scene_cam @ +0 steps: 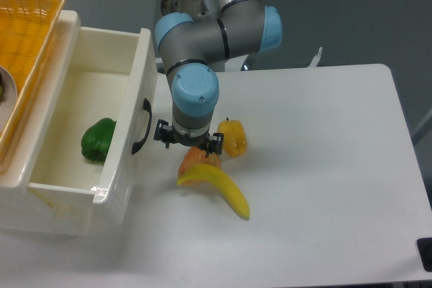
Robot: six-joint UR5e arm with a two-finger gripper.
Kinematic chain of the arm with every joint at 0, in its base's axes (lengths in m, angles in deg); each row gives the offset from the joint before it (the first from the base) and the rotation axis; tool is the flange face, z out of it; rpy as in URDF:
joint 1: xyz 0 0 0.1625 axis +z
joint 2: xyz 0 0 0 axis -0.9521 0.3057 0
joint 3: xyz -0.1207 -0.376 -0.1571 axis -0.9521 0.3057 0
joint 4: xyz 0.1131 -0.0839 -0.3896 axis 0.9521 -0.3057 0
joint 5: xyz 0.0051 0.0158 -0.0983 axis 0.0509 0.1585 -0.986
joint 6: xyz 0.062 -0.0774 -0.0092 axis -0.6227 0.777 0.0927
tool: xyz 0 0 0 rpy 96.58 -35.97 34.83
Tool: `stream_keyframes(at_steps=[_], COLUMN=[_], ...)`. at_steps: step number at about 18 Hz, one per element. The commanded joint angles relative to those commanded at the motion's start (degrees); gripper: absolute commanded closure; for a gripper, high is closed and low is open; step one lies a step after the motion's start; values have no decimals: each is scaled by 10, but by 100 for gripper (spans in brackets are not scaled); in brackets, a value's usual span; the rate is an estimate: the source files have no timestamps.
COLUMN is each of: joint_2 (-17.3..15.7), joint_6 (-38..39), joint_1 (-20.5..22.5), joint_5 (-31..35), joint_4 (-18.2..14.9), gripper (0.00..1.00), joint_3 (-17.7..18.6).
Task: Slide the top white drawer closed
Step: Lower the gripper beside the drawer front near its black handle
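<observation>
- Camera view, looking down on a white table (324, 166) from above.
- UR5e arm (202, 38) reaches down from the top of the frame; grey links, light blue joint caps; the wrist points straight down at the table.
- Pincer (190, 145) sits under the wrist, mostly hidden by it. Only its two black fingers show, one on either side. Fingers are spread apart and clear of the drawer handle; cannot tell whether they touch anything else.
- Top white drawer (101, 119) lies just left of the pincer, pulled far out of the cabinet. Its panelled front faces the pincer; black curved handle (141, 126) is on that front, near the pincer's left finger but apart from it.
- Inside the drawer, further left of the pincer: a green bell pepper (98, 139) on the drawer floor.
- Directly below the pincer, partly under it: an orange pepper-like piece (197, 160), only its lower part showing.
- Just right of the pincer: a yellow-orange bell pepper (233, 137) on the table.
- In front of the pincer, toward the camera: a yellow banana (219, 187), touching the orange piece.
- Far left and up from the pincer: an orange woven basket (23, 25) resting on top of the cabinet.
</observation>
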Motion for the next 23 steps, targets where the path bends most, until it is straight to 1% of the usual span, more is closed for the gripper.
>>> stream_keyframes(at_steps=[19,23], joint_2=[-9,-11], joint_6=[4,5], joint_1=[-29,-35], joint_5=[-11,-21], joint_4=[-1,0], gripper=[0,0], joint_3=[2,2])
